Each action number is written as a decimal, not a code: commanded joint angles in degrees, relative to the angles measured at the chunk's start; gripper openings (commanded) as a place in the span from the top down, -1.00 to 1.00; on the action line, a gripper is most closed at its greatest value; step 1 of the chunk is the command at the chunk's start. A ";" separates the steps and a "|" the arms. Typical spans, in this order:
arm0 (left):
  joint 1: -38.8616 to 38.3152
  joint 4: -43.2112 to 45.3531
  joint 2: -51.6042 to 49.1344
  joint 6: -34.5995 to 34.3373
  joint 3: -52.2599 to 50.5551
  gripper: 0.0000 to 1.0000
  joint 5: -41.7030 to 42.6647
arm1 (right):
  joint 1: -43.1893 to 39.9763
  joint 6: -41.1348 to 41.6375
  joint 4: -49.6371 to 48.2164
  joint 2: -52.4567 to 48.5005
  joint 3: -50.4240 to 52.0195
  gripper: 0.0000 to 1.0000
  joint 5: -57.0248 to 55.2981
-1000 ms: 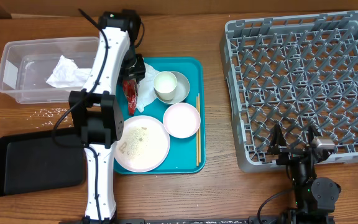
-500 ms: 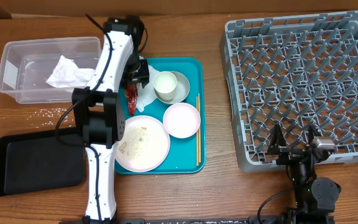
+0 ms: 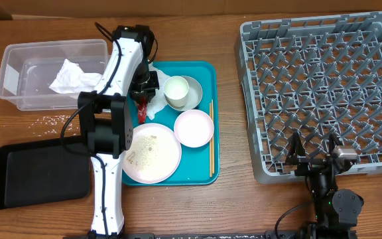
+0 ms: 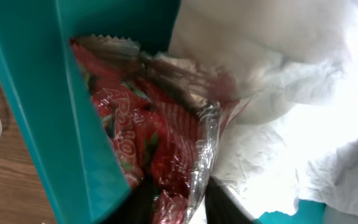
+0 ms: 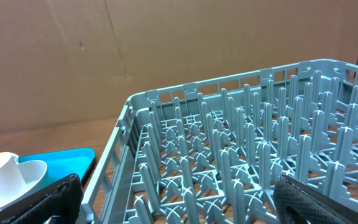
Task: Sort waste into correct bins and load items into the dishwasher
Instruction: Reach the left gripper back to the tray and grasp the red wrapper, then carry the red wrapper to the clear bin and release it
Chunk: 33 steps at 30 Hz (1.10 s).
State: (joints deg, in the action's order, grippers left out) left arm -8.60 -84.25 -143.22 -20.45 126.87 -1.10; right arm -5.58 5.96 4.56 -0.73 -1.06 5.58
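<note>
My left gripper (image 3: 142, 91) is down at the left side of the teal tray (image 3: 204, 70), closing, its fingers (image 4: 176, 208) on either side of a red foil wrapper (image 4: 160, 143). A crumpled white napkin (image 4: 291, 118) lies against the wrapper. Another napkin (image 3: 71, 76) lies in the clear tub (image 3: 18, 66). On the tray are a crumb-strewn plate (image 3: 152, 153), a small white bowl (image 3: 193, 127), a white cup (image 3: 176, 88) inside a grey-green bowl (image 3: 192, 96), and chopsticks (image 3: 211, 139). My right gripper (image 3: 314, 154) is open and empty at the grey rack's (image 3: 323, 86) front edge.
The black tray (image 3: 38, 176) lies at the front left. Loose rice grains (image 3: 55, 119) lie on the table between it and the tub. In the right wrist view the rack's pegs (image 5: 241, 155) fill the space between my fingers (image 5: 194, 199).
My left gripper has moved a little toward the front and right, down onto the red wrapper. The right arm has not moved.
</note>
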 commanded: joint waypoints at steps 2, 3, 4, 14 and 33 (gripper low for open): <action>0.22 0.02 -0.04 0.72 -0.28 0.92 0.37 | -0.22 0.00 -0.22 0.57 0.61 -1.00 0.07; 0.22 -0.24 -0.02 0.72 -0.15 0.92 0.85 | -0.22 0.00 -0.22 0.57 0.61 -1.00 0.07; 0.22 -0.85 0.02 0.72 0.31 0.92 1.42 | -0.22 0.00 -0.22 0.57 0.61 -1.00 0.07; 0.33 -10.56 2.75 0.46 14.99 0.92 4.13 | -0.22 0.00 -0.22 0.57 0.61 -1.00 0.07; 13.68 -1.73 13.16 -16.90 22.86 0.92 -0.55 | -0.22 0.00 -0.22 0.57 0.61 -1.00 0.07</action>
State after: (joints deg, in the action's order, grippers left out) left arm 0.67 -86.96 -130.78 -28.05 148.64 -0.23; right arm -5.58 5.98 4.56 -0.73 -1.06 5.58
